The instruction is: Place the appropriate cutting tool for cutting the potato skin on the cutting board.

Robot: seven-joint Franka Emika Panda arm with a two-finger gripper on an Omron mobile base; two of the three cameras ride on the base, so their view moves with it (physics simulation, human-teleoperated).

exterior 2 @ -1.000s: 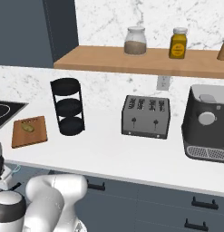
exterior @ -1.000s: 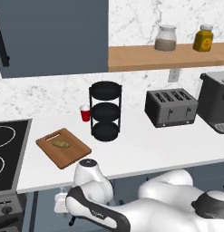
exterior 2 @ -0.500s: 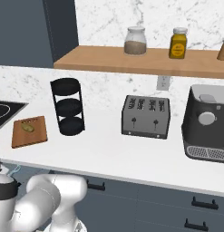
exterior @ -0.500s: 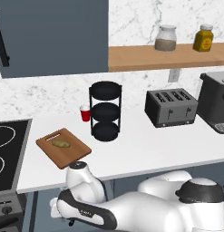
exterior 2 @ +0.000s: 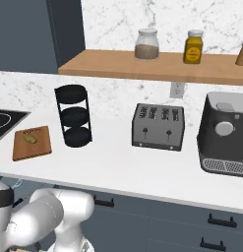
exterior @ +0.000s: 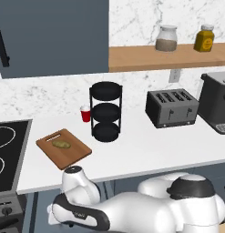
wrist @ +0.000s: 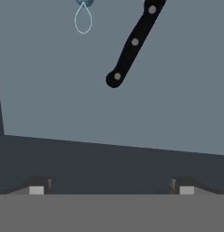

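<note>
Two small dark fingertips of the gripper (wrist: pixel 111 190) rise at the bottom of the hand view, spread wide apart and pinching nothing. Beyond them lies a flat grey surface, apparently the floor of an open drawer, with a darker band crossing nearer the hand.

At twelve o'clock, toward eleven, the peeler (wrist: pixel 83 17) sits at the top edge: a slim pale-blue tool, cut off by the frame so that little more than its thin looped wire end shows. Near it, at about one o'clock, lies the knife (wrist: pixel 133 43), of which a long black handle with three pale rivets and a rounded butt is visible, angled diagonally. The two tools lie apart, not touching.

In the left base view the arm bends low below the white counter (exterior: pixel 145 150). On the counter, at about nine o'clock, rests the cutting board (exterior: pixel 70 152), flat brown wood, rectangular, with a slot handle at one end. The potato (exterior: pixel 61 144), small, oval and yellowish-brown, lies on it. Just beside the board stands a black three-tier round rack (exterior: pixel 106 112), with a small red cup (exterior: pixel 85 113) behind.

Judging by this, the task has barely started: the peeler is ungrasped and well apart from the board, so approaching, gripping, lifting and placing all remain.
</note>
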